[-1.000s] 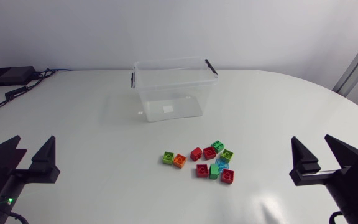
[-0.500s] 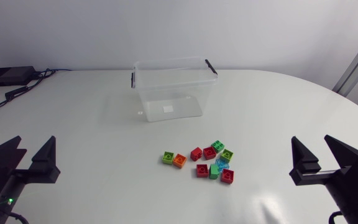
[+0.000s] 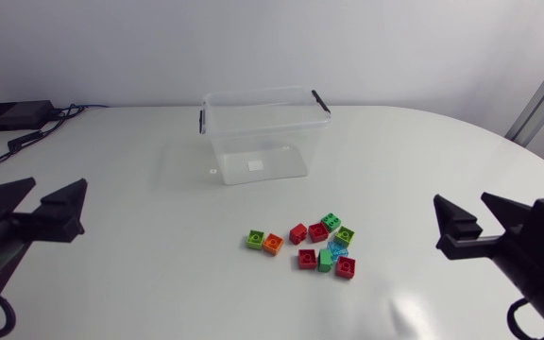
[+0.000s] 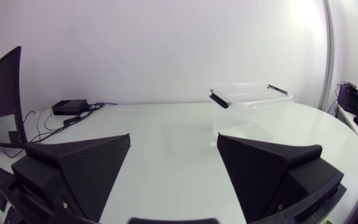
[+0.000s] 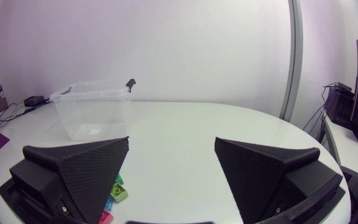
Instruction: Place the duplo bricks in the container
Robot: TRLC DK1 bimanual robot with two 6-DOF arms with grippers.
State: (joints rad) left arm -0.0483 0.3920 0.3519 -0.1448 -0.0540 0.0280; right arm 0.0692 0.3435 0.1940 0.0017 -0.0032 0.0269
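I count ten duplo bricks (image 3: 307,260) in a loose cluster just below centre: four red, four green, one orange, one light blue. One clear container (image 3: 253,151) stands upright at upper centre, well apart from them. My left gripper (image 3: 57,194) sits low at the left edge and my right gripper (image 3: 461,203) at the right edge. Both have fingers spread wide and hold nothing, and each is well apart from the bricks across white table (image 3: 140,274).
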